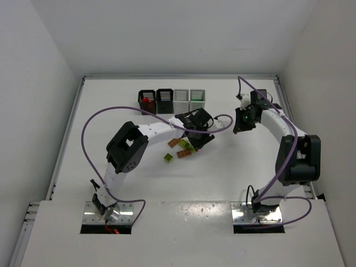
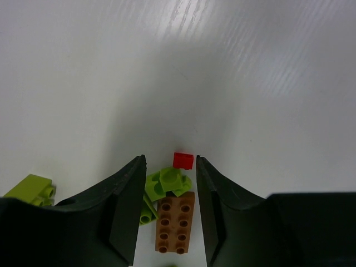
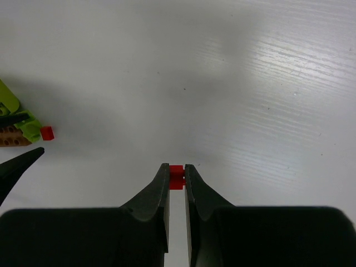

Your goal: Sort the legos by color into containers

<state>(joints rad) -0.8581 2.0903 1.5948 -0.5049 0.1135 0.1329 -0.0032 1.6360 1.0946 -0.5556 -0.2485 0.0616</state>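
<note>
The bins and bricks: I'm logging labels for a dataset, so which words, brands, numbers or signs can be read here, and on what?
No text can be read in any view.
The containers: plain slatted walls, no label.
The orange-tan lego: bare studs; any lettering on them is too small to read.
The red lego in the right gripper: no marking shows.

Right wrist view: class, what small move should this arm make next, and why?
Probably swing toward the far-left black bin: the right gripper pinches a red lego, and that bin shows red pieces inside.
</note>
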